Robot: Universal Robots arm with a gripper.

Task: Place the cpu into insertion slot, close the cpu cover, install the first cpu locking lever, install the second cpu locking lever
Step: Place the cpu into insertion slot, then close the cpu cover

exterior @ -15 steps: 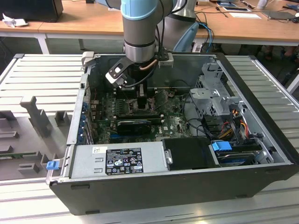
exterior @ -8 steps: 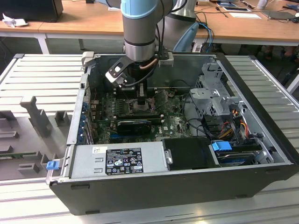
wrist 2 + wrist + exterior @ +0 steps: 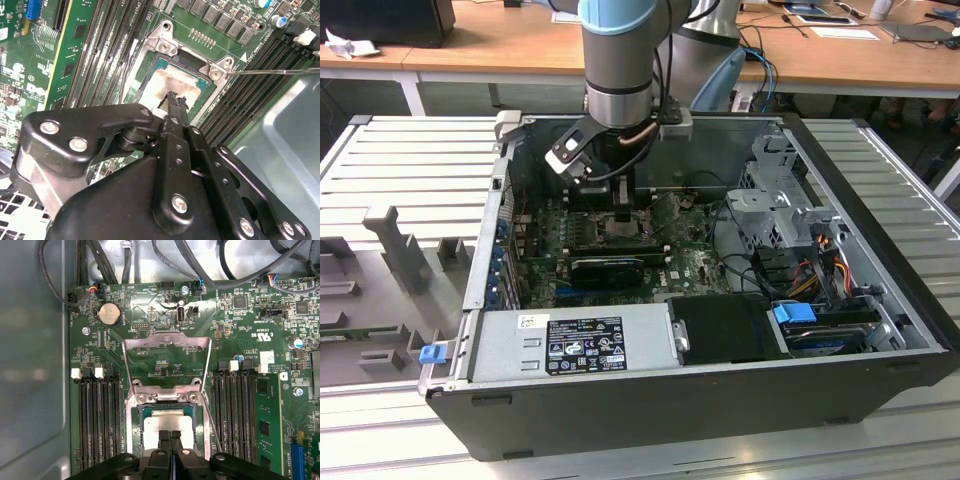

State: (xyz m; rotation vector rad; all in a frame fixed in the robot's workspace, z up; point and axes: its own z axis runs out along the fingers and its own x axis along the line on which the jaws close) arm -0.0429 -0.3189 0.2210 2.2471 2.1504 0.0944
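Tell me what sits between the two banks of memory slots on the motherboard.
In the first wrist view, the insertion slot lies between them, with the cpu in it and the claw over the chip; the cpu cover stands open.

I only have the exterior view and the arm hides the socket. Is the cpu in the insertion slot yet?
Observer: Yes. In both wrist views the cpu lies flat inside the insertion slot, pale face up.
Operator: And the plate that shuts over it?
Observer: In the first wrist view the cpu cover is open, folded back off the slot, with green board showing through its window.
Operator: Is anything being held?
Observer: In the first wrist view the gripper is shut, fingertips together over the cpu with nothing between them. Whether it touches the cpu I cannot tell.
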